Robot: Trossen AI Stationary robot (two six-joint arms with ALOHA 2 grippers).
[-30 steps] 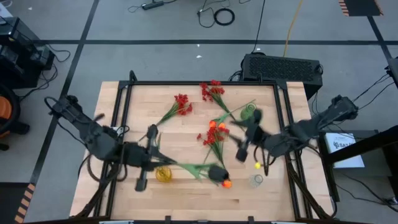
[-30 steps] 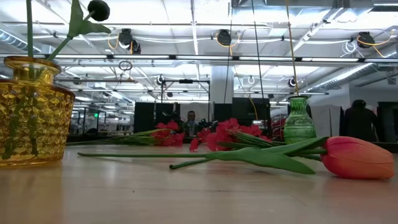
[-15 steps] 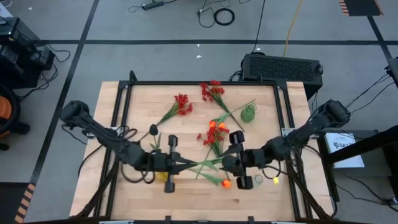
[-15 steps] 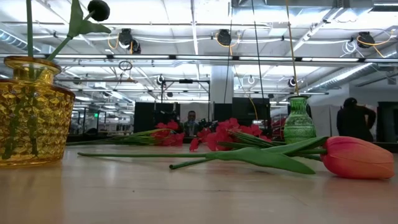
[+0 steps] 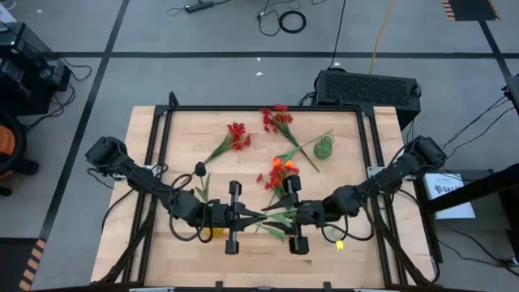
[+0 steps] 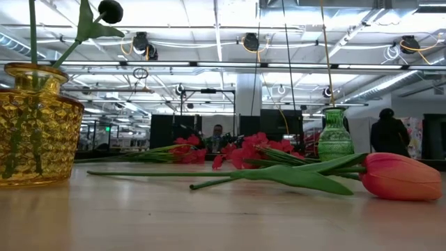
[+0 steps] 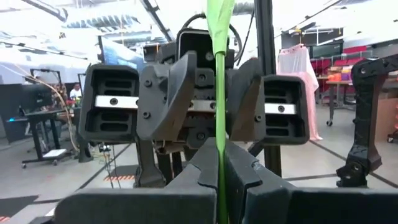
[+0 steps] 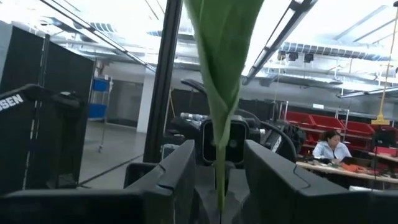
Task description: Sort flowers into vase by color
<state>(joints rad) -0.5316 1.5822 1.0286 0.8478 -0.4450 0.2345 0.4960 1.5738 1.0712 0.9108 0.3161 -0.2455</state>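
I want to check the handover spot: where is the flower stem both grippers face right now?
In the high view the green stem hangs over the table's near middle, between the left gripper, shut on it, and the right gripper, just below the orange blooms.

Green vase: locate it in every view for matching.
High view: green vase in the table's far right part.
Low view: right of centre, behind the red flowers.
Left wrist view: not in it.
Right wrist view: not in it.
Shared landmark: the red flowers near it.
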